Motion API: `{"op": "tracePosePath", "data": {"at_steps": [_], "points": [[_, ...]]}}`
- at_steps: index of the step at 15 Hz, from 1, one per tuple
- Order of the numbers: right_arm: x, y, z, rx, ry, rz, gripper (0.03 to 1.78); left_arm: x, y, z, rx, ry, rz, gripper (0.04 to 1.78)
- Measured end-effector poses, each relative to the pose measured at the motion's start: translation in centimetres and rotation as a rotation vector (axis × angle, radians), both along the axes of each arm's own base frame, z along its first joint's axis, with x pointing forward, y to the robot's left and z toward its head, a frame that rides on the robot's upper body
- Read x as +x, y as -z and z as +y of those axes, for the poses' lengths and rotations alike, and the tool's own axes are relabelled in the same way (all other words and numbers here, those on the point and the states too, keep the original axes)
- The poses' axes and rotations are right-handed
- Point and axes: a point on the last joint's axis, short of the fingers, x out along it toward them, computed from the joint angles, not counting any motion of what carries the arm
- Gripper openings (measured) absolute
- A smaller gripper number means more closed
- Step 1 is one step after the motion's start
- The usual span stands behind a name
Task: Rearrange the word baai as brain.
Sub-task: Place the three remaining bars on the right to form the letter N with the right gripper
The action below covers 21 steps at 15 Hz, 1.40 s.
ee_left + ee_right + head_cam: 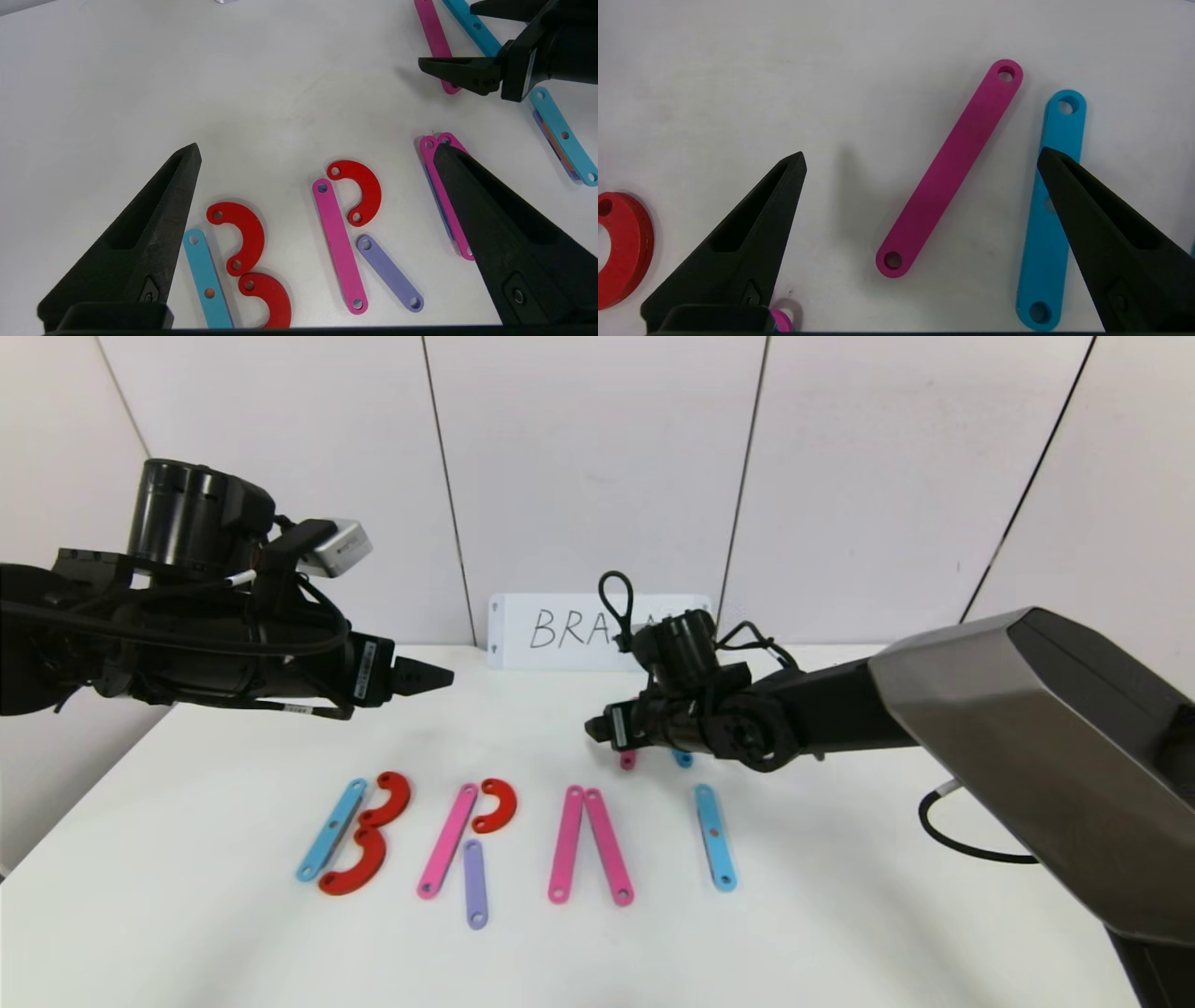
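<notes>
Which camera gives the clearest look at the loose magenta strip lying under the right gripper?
The right wrist view: the flat magenta strip with holes lies whole between the open right gripper fingers. The head view shows only its end below the arm. The left wrist view shows most of it, its end behind a fingertip.

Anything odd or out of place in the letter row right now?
Yes: the row reads B, R, A, I with no N. Two spare strips, magenta strip and blue strip, lie loose behind it under the right gripper.

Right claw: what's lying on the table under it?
Under the open right claw lie a loose magenta strip and a blue strip; one finger covers part of the blue strip.
</notes>
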Motion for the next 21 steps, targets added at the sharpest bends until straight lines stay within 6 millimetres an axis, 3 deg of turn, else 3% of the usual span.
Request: {"op": "tracePosePath", "data": {"at_steps": [15, 18, 21], "points": [[0.1, 2.2, 1.4, -0.029, 0.034, 0.019, 1.71, 0.5, 0.6, -0.1, 0.005, 0.000, 0.019, 1.74], [0.1, 2.5, 1.5, -0.030, 0.033, 0.019, 1.46, 0.5, 0.6, -0.1, 0.004, 0.000, 0.017, 1.74], [0.1, 2.6, 1.5, -0.031, 0.034, 0.020, 0.99, 0.5, 0.5, -0.1, 0.004, 0.000, 0.017, 1.74]]}}
